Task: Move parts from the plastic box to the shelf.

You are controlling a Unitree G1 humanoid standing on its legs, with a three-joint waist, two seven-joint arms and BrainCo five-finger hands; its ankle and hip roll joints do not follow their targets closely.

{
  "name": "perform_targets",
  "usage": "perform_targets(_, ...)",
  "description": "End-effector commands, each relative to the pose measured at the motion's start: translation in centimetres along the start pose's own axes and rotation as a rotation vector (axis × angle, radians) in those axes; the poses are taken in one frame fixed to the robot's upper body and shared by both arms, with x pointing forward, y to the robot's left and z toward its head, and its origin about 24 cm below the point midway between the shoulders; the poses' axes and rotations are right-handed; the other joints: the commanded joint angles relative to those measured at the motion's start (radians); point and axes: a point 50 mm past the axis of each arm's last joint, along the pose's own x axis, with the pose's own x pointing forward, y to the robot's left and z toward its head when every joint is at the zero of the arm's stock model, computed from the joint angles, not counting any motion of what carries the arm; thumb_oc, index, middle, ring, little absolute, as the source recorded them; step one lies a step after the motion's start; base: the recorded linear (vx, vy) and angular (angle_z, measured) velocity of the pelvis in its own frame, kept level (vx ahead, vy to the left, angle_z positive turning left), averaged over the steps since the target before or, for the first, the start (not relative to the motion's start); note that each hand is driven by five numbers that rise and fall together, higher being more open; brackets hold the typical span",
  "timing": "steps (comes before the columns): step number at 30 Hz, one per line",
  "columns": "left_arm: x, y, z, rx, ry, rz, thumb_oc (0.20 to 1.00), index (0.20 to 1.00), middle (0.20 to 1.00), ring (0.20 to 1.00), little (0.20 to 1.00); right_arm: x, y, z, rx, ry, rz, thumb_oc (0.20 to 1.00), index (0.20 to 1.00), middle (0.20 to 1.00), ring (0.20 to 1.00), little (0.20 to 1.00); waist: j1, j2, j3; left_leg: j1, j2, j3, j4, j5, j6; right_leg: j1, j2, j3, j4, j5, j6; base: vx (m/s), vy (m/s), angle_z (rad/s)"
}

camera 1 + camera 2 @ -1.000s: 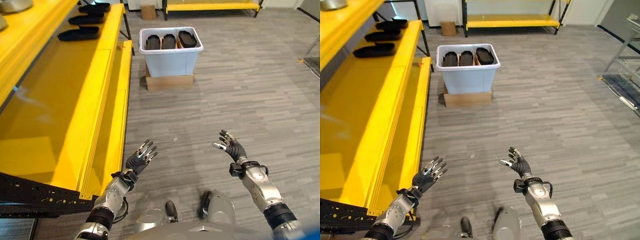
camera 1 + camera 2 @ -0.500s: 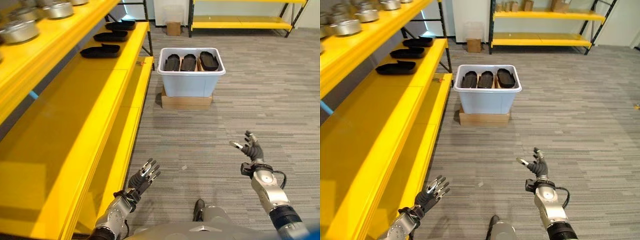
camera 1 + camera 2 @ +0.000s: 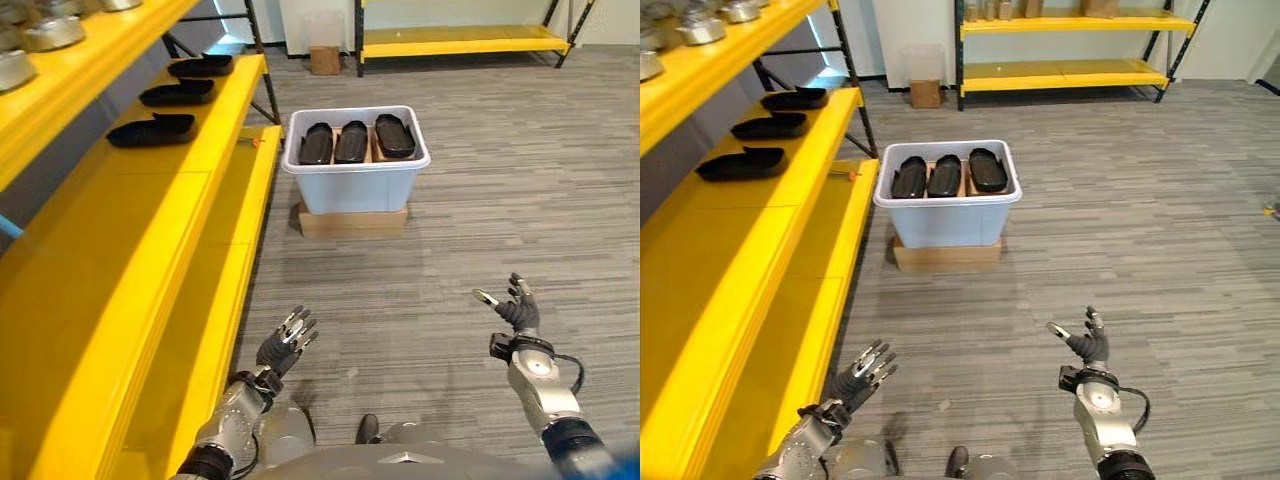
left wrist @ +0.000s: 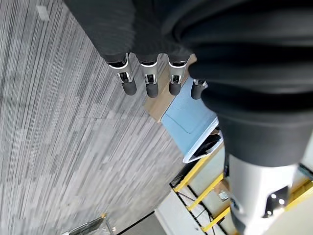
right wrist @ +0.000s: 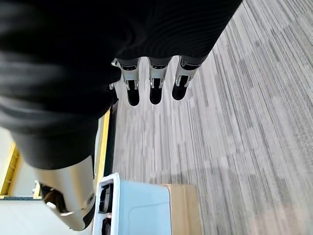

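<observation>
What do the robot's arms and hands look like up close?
Both arms are silver-grey metal tubes. Each wrist and hand back wears a dark ribbed cover. The left hand and right hand have slim silver fingers with dark rounded tips, plus a separate thumb.

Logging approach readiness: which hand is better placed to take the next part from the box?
Neither clearly. The left hand and right hand are both open, empty and well short of the box. The box sits between them, so either could reach once closer.
</observation>
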Motion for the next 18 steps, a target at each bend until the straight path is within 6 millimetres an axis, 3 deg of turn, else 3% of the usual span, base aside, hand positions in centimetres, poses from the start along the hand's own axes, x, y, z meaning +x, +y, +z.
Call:
perform_targets(1, 1.7, -2.5, 2.5, 0.018, -0.127, -0.086, 1.000, 1.000, 1.000, 1.000, 1.000, 0.2, 0.0, 2.8, -0.011, -0.134, 0.026, 1.000, 1.000, 1.000, 1.000, 1.000, -0.002, 0.033, 0.031, 0.162, -0.035, 0.015, -0.270, 0.008, -0.022, 0.078, -0.107, 0.027, 0.014, -0.004, 0.157, 0.22, 0.264, 0.01)
perform_targets(2, 1.7, -2.5, 2.5, 0.020, -0.130, -0.080, 1.000, 1.000, 1.000, 1.000, 1.000, 0.0, 0.2, 2.7, -0.013, -0.131, 0.033, 1.000, 1.000, 1.000, 1.000, 1.000, -0.001, 0.036, 0.031, 0.164, -0.040, 0.016, -0.325, 0.027, -0.025, 0.086, -0.112, 0.029, 0.014, -0.005, 0.164, 0.28, 0.260, -0.10)
perform_targets(4, 1.2, -1.9, 2.2, 0.017, -0.143, -0.048, 1.000, 1.000, 1.000, 1.000, 1.000, -0.5, 1.4, 2.3, -0.031, -0.124, 0.082, 1.000, 1.000, 1.000, 1.000, 1.000, 0.026, 0.056, 0.030, 0.128, 0.007, -0.018, -0.499, 0.156, -0.047, 0.128, -0.121, 0.043, 0.001, -0.004, 0.181, 0.36, 0.303, -0.17)
perform_targets(5, 1.0, -1.6, 2.2, 0.026, -0.148, -0.041, 1.000, 1.000, 1.000, 1.000, 1.000, -0.5, 1.7, 2.2, -0.035, -0.121, 0.102, 1.000, 1.000, 1.000, 1.000, 1.000, 0.035, 0.058, 0.030, 0.128, 0.013, -0.038, -0.505, 0.161, -0.051, 0.138, -0.128, 0.052, 0.004, -0.013, 0.188, 0.33, 0.291, -0.22)
perform_targets(9, 0.2, -0.8, 2.4, 0.080, -0.161, -0.009, 1.000, 1.000, 1.000, 1.000, 1.000, -0.6, 2.2, 1.9, -0.039, -0.103, 0.153, 1.000, 1.000, 1.000, 1.000, 1.000, 0.055, 0.057, 0.024, 0.146, -0.005, -0.085, -0.514, 0.146, -0.047, 0.157, -0.155, 0.064, 0.016, -0.033, 0.212, 0.22, 0.206, -0.63)
perform_targets(13, 0.1, -0.7, 3.4, 0.196, -0.148, -0.017, 1.000, 1.000, 1.000, 1.000, 1.000, -1.0, 2.7, 2.1, -0.023, -0.112, 0.198, 1.000, 1.000, 1.000, 1.000, 1.000, 0.058, 0.053, 0.021, 0.166, -0.067, -0.096, -0.472, 0.078, -0.006, 0.155, -0.168, 0.063, 0.057, -0.053, 0.217, 0.24, 0.259, -0.06)
perform_targets(16, 0.5, -1.0, 3.9, 0.233, -0.142, -0.033, 1.000, 1.000, 1.000, 1.000, 1.000, -1.0, 3.5, 2.6, 0.005, -0.127, 0.214, 1.000, 1.000, 1.000, 1.000, 1.000, 0.072, 0.048, 0.019, 0.169, -0.123, -0.141, -0.475, 0.052, 0.029, 0.136, -0.169, 0.090, 0.099, -0.053, 0.222, 0.16, 0.194, 0.23)
perform_targets(18, 0.5, -1.0, 4.0, 0.246, -0.132, -0.029, 1.000, 1.000, 1.000, 1.000, 1.000, -1.0, 3.8, 2.8, 0.027, -0.137, 0.221, 1.000, 1.000, 1.000, 1.000, 1.000, 0.077, 0.049, 0.015, 0.169, -0.136, -0.150, -0.476, 0.043, 0.041, 0.122, -0.167, 0.099, 0.113, -0.040, 0.227, 0.11, 0.140, 0.27)
